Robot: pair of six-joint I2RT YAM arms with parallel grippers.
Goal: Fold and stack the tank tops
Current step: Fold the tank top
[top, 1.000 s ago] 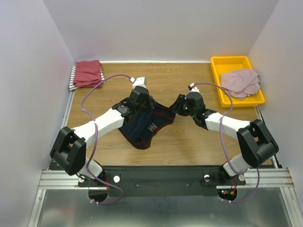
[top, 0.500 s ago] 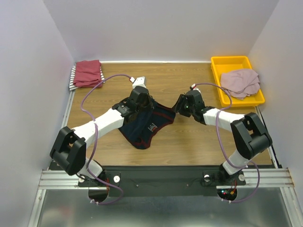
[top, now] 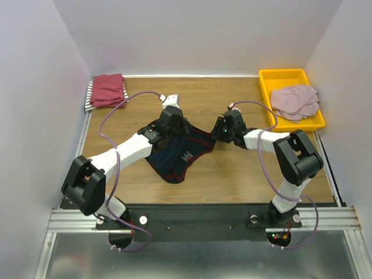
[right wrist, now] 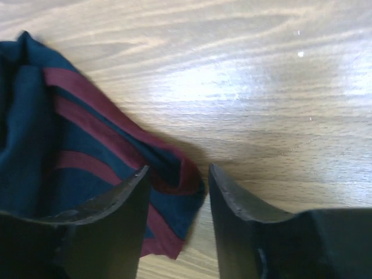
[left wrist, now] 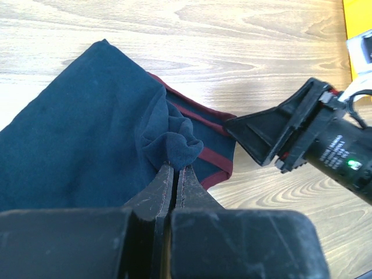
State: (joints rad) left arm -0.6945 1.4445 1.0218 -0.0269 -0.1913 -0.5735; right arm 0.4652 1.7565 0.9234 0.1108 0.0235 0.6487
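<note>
A navy tank top (top: pixel 174 158) with maroon trim lies crumpled on the wooden table's middle. My left gripper (top: pixel 174 125) is shut on a bunched fold of it (left wrist: pixel 174 145), the fingertips (left wrist: pixel 165 174) pressed together around the cloth. My right gripper (top: pixel 219 131) stands open at the jersey's right edge. The striped maroon corner (right wrist: pixel 174 174) lies between its fingers (right wrist: pixel 131 186), not clamped. A dark-red top (top: pixel 108 89) sits folded on a striped one (top: pixel 89 96) at the back left. A dusty-pink top (top: pixel 295 100) lies in the tray.
A yellow plastic tray (top: pixel 285 73) stands at the back right. White walls close in the table on three sides. In the left wrist view the right gripper's black body (left wrist: pixel 314 136) is close by, to the right of the held fold.
The right gripper has slid a little left to the jersey's edge while its forearm swung toward the back. The left arm and the jersey have stayed put.
</note>
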